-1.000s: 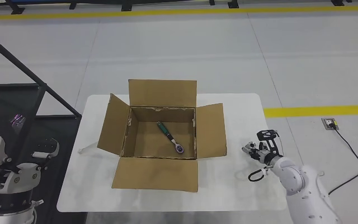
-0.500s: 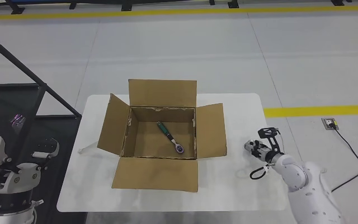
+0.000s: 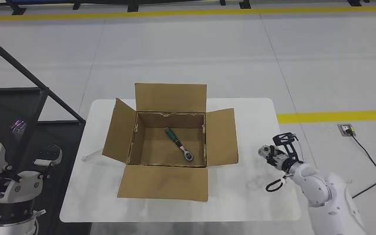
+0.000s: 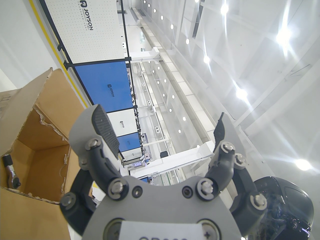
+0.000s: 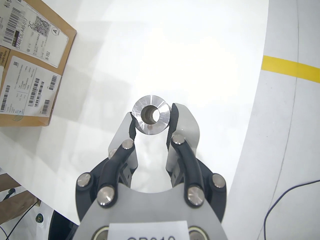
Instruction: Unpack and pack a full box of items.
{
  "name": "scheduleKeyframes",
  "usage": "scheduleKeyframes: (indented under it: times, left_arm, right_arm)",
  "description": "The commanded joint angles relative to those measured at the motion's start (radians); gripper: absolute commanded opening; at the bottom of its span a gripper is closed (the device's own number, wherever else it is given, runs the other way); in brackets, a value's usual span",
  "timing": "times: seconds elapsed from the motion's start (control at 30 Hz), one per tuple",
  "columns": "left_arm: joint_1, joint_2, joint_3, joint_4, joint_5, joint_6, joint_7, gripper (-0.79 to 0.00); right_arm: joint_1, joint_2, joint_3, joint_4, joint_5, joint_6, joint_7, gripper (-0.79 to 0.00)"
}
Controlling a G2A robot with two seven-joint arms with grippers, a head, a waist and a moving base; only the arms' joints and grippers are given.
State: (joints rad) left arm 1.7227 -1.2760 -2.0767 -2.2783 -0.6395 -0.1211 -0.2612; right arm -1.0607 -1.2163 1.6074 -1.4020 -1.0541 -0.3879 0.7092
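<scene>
- The right fingers are closed to a narrow gap on a short metal sleeve — one pad presses on each side of its round wall, and they hold nothing else.
- The sleeve stands with its bore pointing down at the tabletop, and the white surface shows through the hole. Its lower face hangs clear above the tabletop.
- It is held near the right edge of the tabletop, well apart from the open cardboard box. The box stands in the middle with its four flaps folded outward.
- The relation that matters is this: from the sleeve, the box opening lies toward the robot's left, and the right flap lies between them.
- If the sleeve should go into the box, I judge it must pass over this flap and the wall behind it. If it should be set down, bare tabletop is directly under it.
- The sleeve is round, so its turn about the bore does not matter — only that the bore is upright at release, or it may roll.
- Inside the box lies one ratchet wrench. Its long axis runs diagonally on the floor, with the green handle toward the far wall and the head toward the near right corner.
- The left fingers are spread wide and hold nothing. They point upward, away from the tabletop, with the box to one side of them.
- The right arm is loaded, so I judge the left one is the free arm for the wrench.
</scene>
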Motion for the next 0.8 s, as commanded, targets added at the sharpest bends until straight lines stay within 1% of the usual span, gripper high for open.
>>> scheduleKeyframes:
  times: [0.0, 0.2, 0.37, 0.4, 0.43, 0.47, 0.5, 0.57, 0.6, 0.77]
  left_arm:
    - [0.000, 0.000, 0.000, 0.000, 0.000, 0.000, 0.000, 0.000]
    - [0.000, 0.000, 0.000, 0.000, 0.000, 0.000, 0.000, 0.000]
    - [0.000, 0.000, 0.000, 0.000, 0.000, 0.000, 0.000, 0.000]
    - [0.000, 0.000, 0.000, 0.000, 0.000, 0.000, 0.000, 0.000]
    - [0.000, 0.000, 0.000, 0.000, 0.000, 0.000, 0.000, 0.000]
    - [0.000, 0.000, 0.000, 0.000, 0.000, 0.000, 0.000, 0.000]
    - [0.000, 0.000, 0.000, 0.000, 0.000, 0.000, 0.000, 0.000]
    - [0.000, 0.000, 0.000, 0.000, 0.000, 0.000, 0.000, 0.000]
    - [0.000, 0.000, 0.000, 0.000, 0.000, 0.000, 0.000, 0.000]
    - [0.000, 0.000, 0.000, 0.000, 0.000, 0.000, 0.000, 0.000]
  right_arm:
    - [0.013, 0.001, -0.011, 0.029, -0.002, -0.002, 0.007, -0.785]
    - [0.064, 0.003, -0.045, 0.148, 0.002, -0.017, -0.034, -0.785]
    - [0.090, 0.004, -0.066, 0.205, -0.004, -0.018, -0.073, -0.785]
    - [0.092, 0.005, -0.069, 0.209, -0.005, -0.019, -0.078, -0.733]
    - [0.093, 0.006, -0.072, 0.212, -0.009, -0.017, -0.080, -0.643]
    - [0.094, 0.006, -0.075, 0.214, -0.009, -0.017, -0.083, -0.502]
    - [0.095, 0.007, -0.077, 0.214, -0.011, -0.019, -0.086, -0.449]
    - [0.096, 0.009, -0.079, 0.217, -0.012, -0.019, -0.088, -0.437]
    - [0.097, 0.010, -0.081, 0.217, -0.012, -0.020, -0.088, -0.419]
    - [0.098, 0.014, -0.087, 0.220, -0.006, -0.015, -0.090, -0.403]
